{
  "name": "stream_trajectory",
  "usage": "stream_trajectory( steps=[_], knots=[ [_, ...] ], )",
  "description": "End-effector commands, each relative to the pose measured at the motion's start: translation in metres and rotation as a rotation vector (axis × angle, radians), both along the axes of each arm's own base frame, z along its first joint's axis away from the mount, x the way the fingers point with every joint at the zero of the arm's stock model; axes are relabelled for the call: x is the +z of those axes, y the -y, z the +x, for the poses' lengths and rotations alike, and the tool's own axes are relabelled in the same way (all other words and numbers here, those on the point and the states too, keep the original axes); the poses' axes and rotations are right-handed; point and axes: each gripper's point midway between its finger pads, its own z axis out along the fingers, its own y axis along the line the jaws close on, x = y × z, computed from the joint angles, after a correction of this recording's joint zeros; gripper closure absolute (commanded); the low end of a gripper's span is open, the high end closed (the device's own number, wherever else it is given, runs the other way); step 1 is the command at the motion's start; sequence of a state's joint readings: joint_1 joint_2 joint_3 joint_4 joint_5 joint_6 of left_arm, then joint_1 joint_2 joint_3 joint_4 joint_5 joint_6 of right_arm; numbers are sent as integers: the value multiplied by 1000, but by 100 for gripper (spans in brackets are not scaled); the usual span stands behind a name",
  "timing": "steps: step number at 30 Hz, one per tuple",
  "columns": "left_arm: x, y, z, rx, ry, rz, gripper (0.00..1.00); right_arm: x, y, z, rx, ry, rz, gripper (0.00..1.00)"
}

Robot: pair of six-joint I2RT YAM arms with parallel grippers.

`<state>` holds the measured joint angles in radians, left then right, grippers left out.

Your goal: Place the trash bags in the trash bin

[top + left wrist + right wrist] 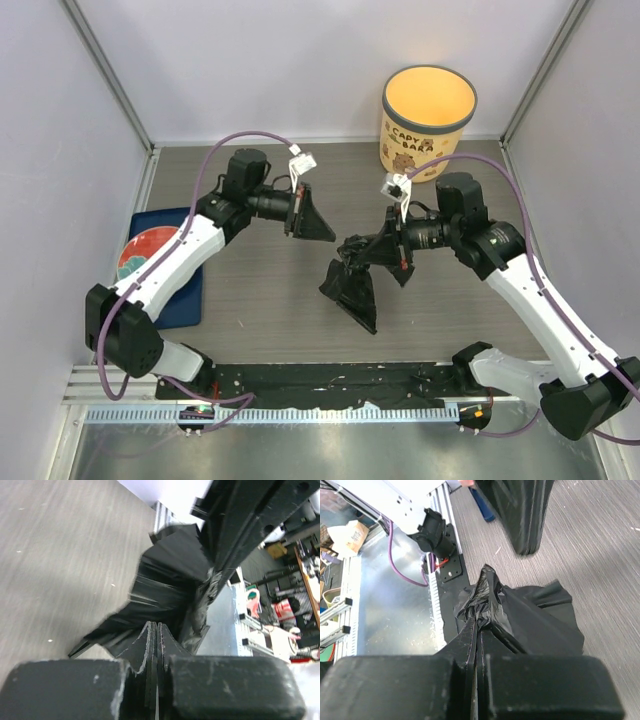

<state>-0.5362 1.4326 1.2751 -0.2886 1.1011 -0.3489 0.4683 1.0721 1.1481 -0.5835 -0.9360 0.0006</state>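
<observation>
One bag (355,295), one bin (428,115). The bag hangs mid-table, well apart from the bin, its length running toward the near edge. The right gripper (372,250) is clamped on it. The left gripper (320,226) is closed and empty.

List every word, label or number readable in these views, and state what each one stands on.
"CAPY BARA": printed on the wall of the trash bin.
White tags hanging near the two wrists: too small to read.
Packaging beyond the table edge in the left wrist view: blurred, unreadable.
Trash bag: no print visible.
</observation>
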Motion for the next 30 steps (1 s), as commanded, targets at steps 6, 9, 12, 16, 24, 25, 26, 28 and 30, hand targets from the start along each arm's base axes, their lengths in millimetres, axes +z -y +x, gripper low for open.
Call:
stream_trajectory(
  steps=[6,9,12,16,24,25,26,28,30],
  knots=[
    [19,-15,6,2,47,-51,100,8,15,-2,-26,28,-18,99],
    [27,-8,-1,-43,55,-74,33,8,13,0,-22,24,-10,99],
    [28,5,-4,-36,82,-60,16,13,10,0,-10,26,15,99],
    [17,18,-8,-52,62,-6,27,16,7,3,-4,30,30,99],
    [13,35,-18,-100,73,6,79,18,2,6,8,21,50,99],
    [12,34,-18,-100,70,11,90,18,3,5,7,21,50,98],
    [11,33,-18,-99,77,12,99,17,3,5,7,18,47,93],
    [17,29,-17,-88,86,-7,100,14,5,5,-5,8,31,86],
    [14,23,-17,-67,39,-17,100,12,10,5,-31,-2,15,74]
  ],
)
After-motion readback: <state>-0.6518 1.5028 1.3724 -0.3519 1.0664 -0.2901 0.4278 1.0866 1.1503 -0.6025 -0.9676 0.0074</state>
